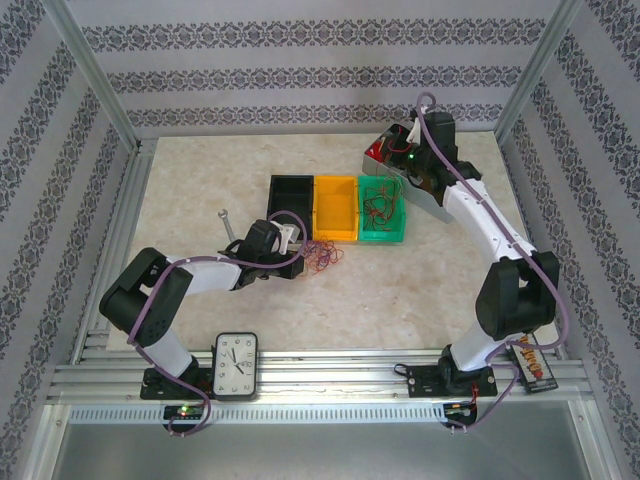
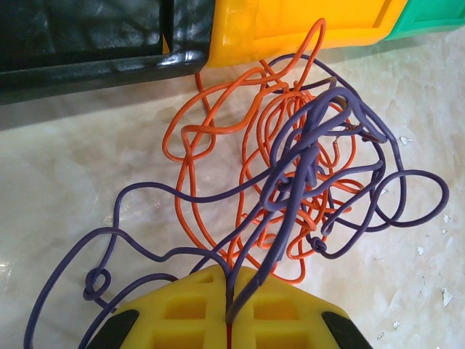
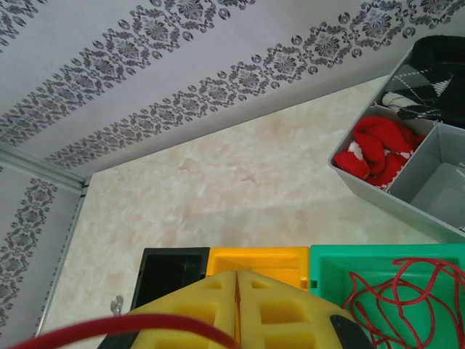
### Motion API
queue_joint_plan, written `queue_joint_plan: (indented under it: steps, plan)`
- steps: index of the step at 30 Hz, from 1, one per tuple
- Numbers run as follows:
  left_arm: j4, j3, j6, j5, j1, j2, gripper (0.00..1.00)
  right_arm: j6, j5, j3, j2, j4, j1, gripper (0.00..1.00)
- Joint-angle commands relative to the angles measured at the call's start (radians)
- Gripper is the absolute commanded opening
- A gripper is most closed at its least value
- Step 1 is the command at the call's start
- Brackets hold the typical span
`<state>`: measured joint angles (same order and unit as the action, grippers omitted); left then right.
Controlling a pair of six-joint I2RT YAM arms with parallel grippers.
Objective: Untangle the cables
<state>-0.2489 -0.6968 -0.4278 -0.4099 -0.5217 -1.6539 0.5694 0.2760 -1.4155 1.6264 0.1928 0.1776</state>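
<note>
Orange and dark blue cables lie in one tangle on the table, just in front of the black bin and the yellow bin. In the top view the left gripper sits just beside this tangle on its left, while the right gripper is well apart, beyond the green bin; the left arm is judged the nearer. In the left wrist view, the left gripper is clenched on the dark blue cable, which runs straight ahead from the seam into the orange cable, towards the yellow bin. In the right wrist view, the right gripper is closed; a red strand crosses its fingers, whether pinched cannot be told. Red cables lie in the green bin, ahead and right.
</note>
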Motion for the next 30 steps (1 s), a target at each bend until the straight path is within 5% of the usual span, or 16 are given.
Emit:
queue_joint_plan:
  steps: [1, 18, 30]
  plan:
    - [-0.032, -0.001, -0.005, 0.002, 0.008, 0.013, 0.00, -0.028, -0.029, -0.014, 0.004, -0.007, 0.002, 0.02]
    - [-0.017, -0.013, -0.003, -0.006, 0.006, 0.004, 0.00, -0.060, -0.147, -0.047, -0.122, -0.007, 0.023, 0.02]
    - [-0.007, -0.036, 0.001, -0.030, 0.006, -0.023, 0.00, -0.013, -0.092, -0.006, -0.091, -0.023, 0.034, 0.02]
